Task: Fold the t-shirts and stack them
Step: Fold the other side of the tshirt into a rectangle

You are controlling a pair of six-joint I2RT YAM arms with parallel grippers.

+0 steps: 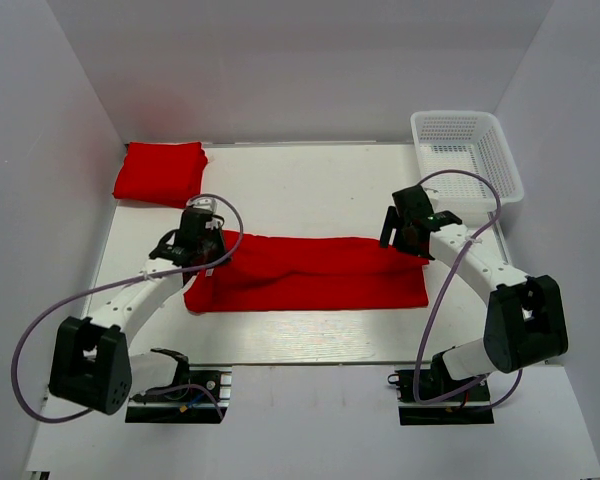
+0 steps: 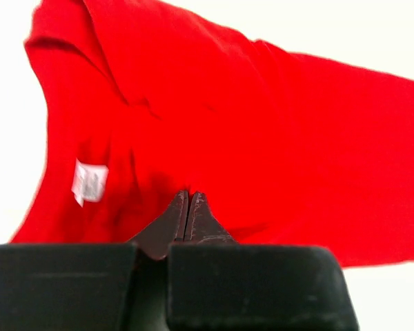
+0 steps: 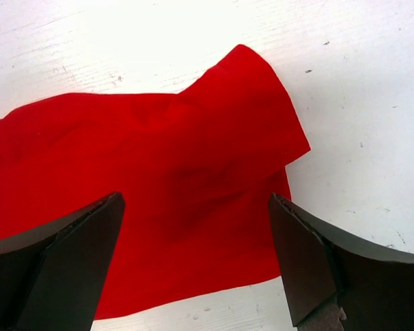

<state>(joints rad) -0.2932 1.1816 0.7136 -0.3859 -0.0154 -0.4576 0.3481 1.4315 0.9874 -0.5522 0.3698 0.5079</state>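
- Done: one folded t-shirt (image 1: pixel 160 172) lies as a compact red rectangle at the far left corner of the tabletop (image 1: pixel 310 190), and it begins the stack.
- In hand: a second t-shirt (image 1: pixel 310 272) lies across the middle of the tabletop. It is doubled lengthwise into a long band with its upper layer bunched and uneven.
- Left fingers (image 2: pixel 176 221): pressed together at the band's left end, apparently holding no cloth. The white neck label (image 2: pixel 90 181) shows just beside them.
- Right fingers (image 3: pixel 69 255): spread wide apart above the band's right end, holding nothing. The cloth there lies slack on the tabletop with one corner peaked.
- Left to do, as judged: smooth the band, fold it crosswise to the size of the first shirt, and carry it onto the folded t-shirt.
- No third shirt is visible, so two appears to be the full count here.
- Surroundings: a white mesh basket (image 1: pixel 466 150) stands at the far right corner, well apart from both shirts.
- Obstacles: nothing lies between the band and the stack. The left arm's cable loops over the band's left end and could drag on the cloth.
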